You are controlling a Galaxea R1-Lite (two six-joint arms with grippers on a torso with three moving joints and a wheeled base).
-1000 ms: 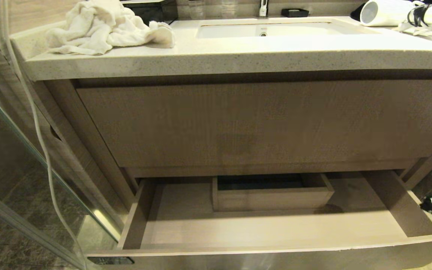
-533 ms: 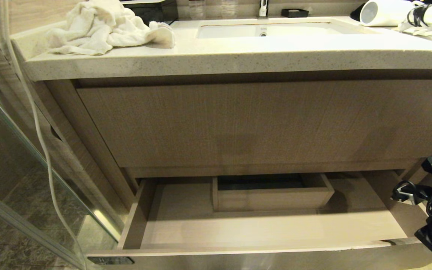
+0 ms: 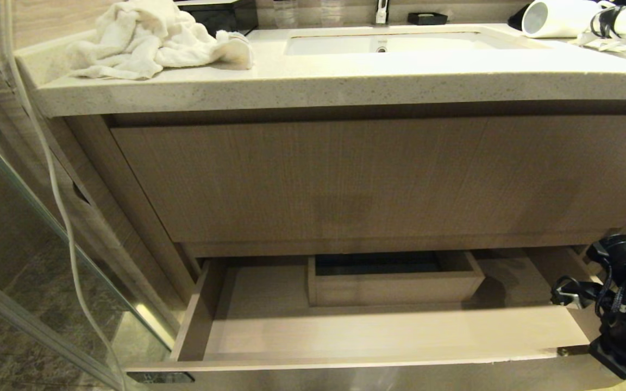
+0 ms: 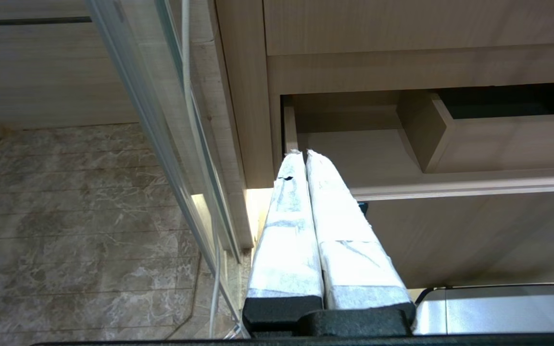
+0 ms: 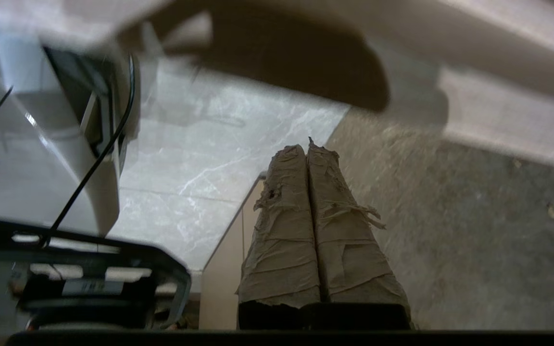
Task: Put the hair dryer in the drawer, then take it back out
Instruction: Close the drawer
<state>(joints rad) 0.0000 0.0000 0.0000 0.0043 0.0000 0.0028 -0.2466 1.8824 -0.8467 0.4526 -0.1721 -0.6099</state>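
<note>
The white hair dryer (image 3: 557,17) lies on the countertop at the far right, with its cord bundled beside it. Below, the drawer (image 3: 389,332) stands pulled out, its pale wood floor bare. My right arm (image 3: 620,309) hangs at the drawer's right end. My right gripper (image 5: 307,144) is shut and empty, pointing down at the floor. My left gripper (image 4: 304,153) is also shut and empty, and sits low by the drawer's (image 4: 450,185) left front corner. The hair dryer is far above both grippers.
A small wooden box (image 3: 394,279) stands at the back of the drawer. A taller wood-grain front (image 3: 378,179) is above it. A crumpled towel (image 3: 150,38) and a sink (image 3: 383,43) are on the counter. A glass panel (image 3: 19,244) and a hanging white cord (image 3: 57,201) are on the left.
My right arm has moved down and further into the head view at the right edge and now stands beside the drawer's right end. Everything else has kept still.
</note>
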